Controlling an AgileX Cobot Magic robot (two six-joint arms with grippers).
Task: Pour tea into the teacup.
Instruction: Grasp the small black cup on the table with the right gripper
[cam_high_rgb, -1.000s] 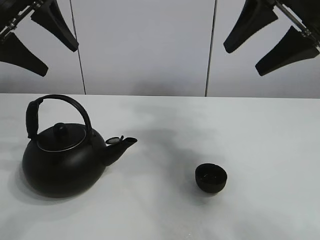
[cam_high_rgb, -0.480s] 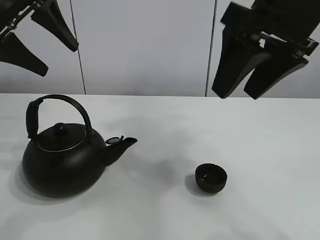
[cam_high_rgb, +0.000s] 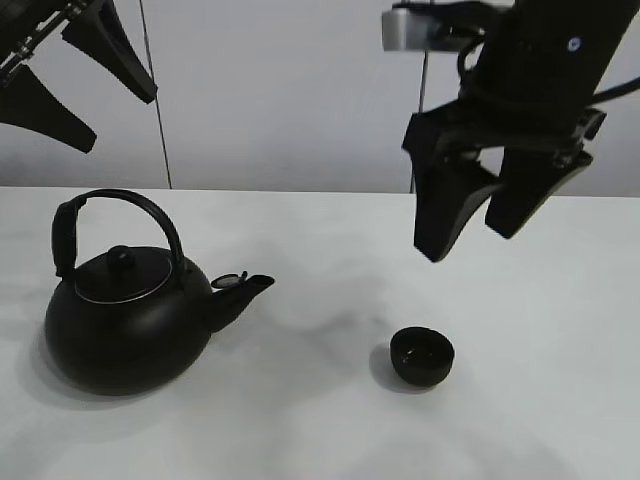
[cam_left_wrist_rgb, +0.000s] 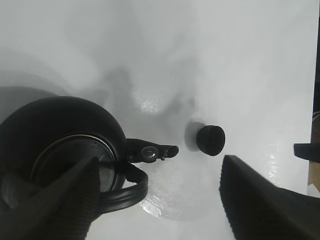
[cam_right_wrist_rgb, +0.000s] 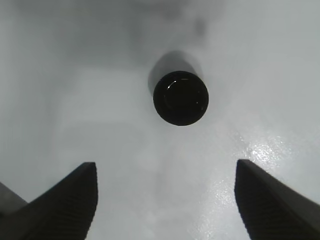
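Observation:
The small black teacup (cam_high_rgb: 422, 356) stands on the white table, right of centre. It also shows in the right wrist view (cam_right_wrist_rgb: 180, 98) and in the left wrist view (cam_left_wrist_rgb: 210, 140). The big black kettle (cam_high_rgb: 125, 305) with arched handle stands at the left, spout toward the cup; it also shows in the left wrist view (cam_left_wrist_rgb: 65, 155). My right gripper (cam_high_rgb: 475, 238) is open and empty, hanging above and slightly behind the teacup. My left gripper (cam_high_rgb: 92, 125) is open and empty, high above the kettle at the top left. No tea is visible.
The white table (cam_high_rgb: 320, 440) runs across the view, with a pale panelled wall (cam_high_rgb: 290, 90) behind it. A dark edge (cam_left_wrist_rgb: 316, 75) shows at one side of the left wrist view.
My right gripper has come down from the top right corner and leftward, now hanging above the teacup. The left gripper, kettle and teacup have not moved.

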